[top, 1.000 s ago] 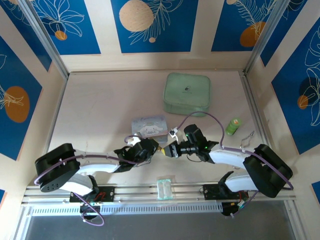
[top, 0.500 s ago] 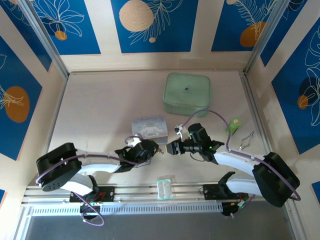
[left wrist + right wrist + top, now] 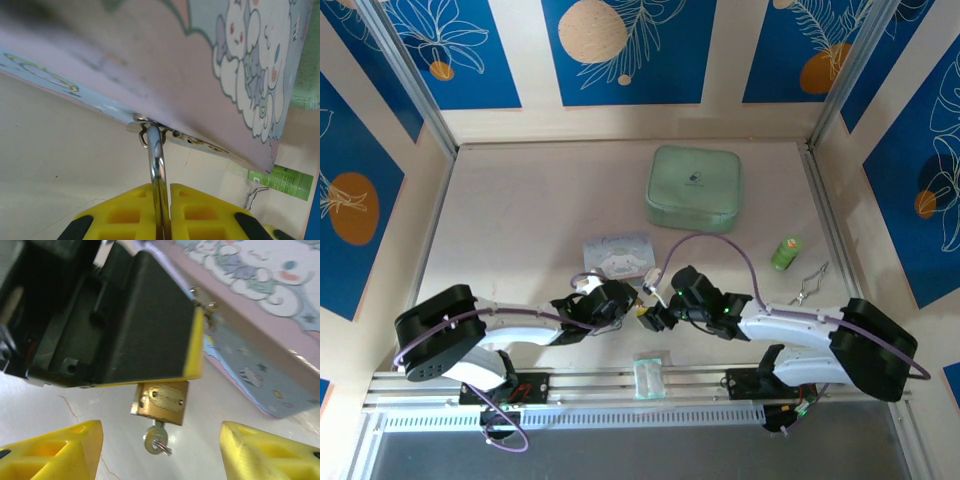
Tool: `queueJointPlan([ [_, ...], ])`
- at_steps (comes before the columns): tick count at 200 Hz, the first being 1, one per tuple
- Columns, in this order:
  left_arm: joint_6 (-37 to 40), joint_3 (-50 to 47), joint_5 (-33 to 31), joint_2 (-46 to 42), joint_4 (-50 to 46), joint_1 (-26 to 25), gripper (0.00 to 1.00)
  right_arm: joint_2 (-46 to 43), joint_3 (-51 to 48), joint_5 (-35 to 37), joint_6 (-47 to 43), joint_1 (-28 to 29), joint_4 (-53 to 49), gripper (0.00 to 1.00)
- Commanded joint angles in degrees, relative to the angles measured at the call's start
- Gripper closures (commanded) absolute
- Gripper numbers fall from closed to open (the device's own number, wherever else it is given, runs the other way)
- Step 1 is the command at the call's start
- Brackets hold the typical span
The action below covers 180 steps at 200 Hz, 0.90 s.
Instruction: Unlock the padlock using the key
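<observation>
Right wrist view: a small brass-gold padlock (image 3: 161, 402) hangs at centre frame. A tiny flat silvery key (image 3: 156, 441) sits in the keyhole at its lower end, with a little ring through the key's head.
Right tool (image 3: 162, 460): spread wide and holding nothing. Its yellow fingertips are at the lower left and lower right of the frame, and the key lies between them, touching neither.
Left wrist view: the left tool (image 3: 161, 210) is closed narrow on the padlock's thin silver shackle (image 3: 156, 155) at bottom centre.
Shackle: it rises to a small metal hasp (image 3: 142, 121) on the edge of a pastel cartoon tin (image 3: 225, 75) in the upper frame, and appears hooked through that hasp.
Top external view: the two tools meet tip to tip at lower centre, just below the tin, on the pale table (image 3: 520, 220).
Step, as a judgement: the key looks seated and has yet to be turned. The right tool would need to close on the key's head.
Risk one: the key's head is tiny, so the tips may pinch the ring instead, or nudge the key out of the lock.
Risk two: the shackle is thin, round and smooth, so the padlock could swivel in the left tool's hold and the turn would do nothing.
Risk three: a hard twist could drag the tin by its hasp.
</observation>
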Motion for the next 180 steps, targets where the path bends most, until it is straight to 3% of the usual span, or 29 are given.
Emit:
queueJointPlan([
  [1, 0.64, 0.42, -0.22, -0.08, 1.14, 0.07, 1.0, 2.77, 1.25, 3.22, -6.13, 1.02, 4.11, 0.38],
  [84, -0.16, 0.34, 1.6, 1.14, 3.56, -0.01, 1.0, 13.08, 2.95, 11.89, -7.91, 4.47, 15.77, 0.49],
  [117, 0.1, 0.17, 1.41, 0.13, 2.33, -0.01, 1.0, 16.31, 3.63, 14.91, -9.96, 5.91, 18.46, 0.61],
  [139, -0.54, -0.86, 0.83, -0.05, 2.86, 0.07, 1.0, 16.21, 4.03, 13.47, -8.85, 5.35, 16.92, 0.78],
  [160, -0.63, -1.58, -0.31, -0.7, 2.21, 0.12, 1.0, 16.16, 3.93, 12.58, -7.69, 5.33, 15.63, 0.82],
  [180, -0.42, -2.13, -1.86, -1.97, 0.2, 0.33, 0.94, 15.9, 3.24, 12.63, -6.72, 5.51, 15.29, 0.85],
])
